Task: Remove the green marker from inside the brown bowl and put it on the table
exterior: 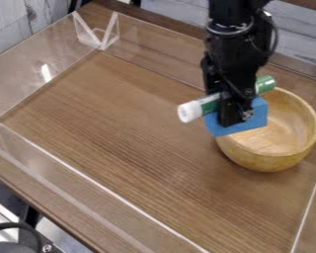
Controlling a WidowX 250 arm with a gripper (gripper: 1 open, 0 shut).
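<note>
Black robot arm comes down from the top edge, right of centre, w/ its hand (235, 99) pointing almost straight down. Hand is clamped tight on the green marker (221, 100), fingers closed round the barrel approx mid-length. Marker lies roughly level, slight tilt: white end sticks out to the left of the hand, green cap end pokes out on the right, a bit higher and farther.

Marker is lifted clear, above the left rim of the brown bowl (282, 144), not touching bowl or surface. White end hangs out over bare wood just left of the bowl.

Blue block (236, 121) shows right under the hand, flat face toward the camera. It overlaps the bowl's left rim in this view; it is up w/ the hand.

Bowl sits at the right side of the surface (108, 119), near the right acrylic wall, upright. Inside looks pale tan; the part not hidden by the hand and block shows nothing in it.

Surface is brown wood-grain, edged w/ low clear acrylic walls (29, 69); a folded clear piece (98, 32) stands at the far left corner.
</note>
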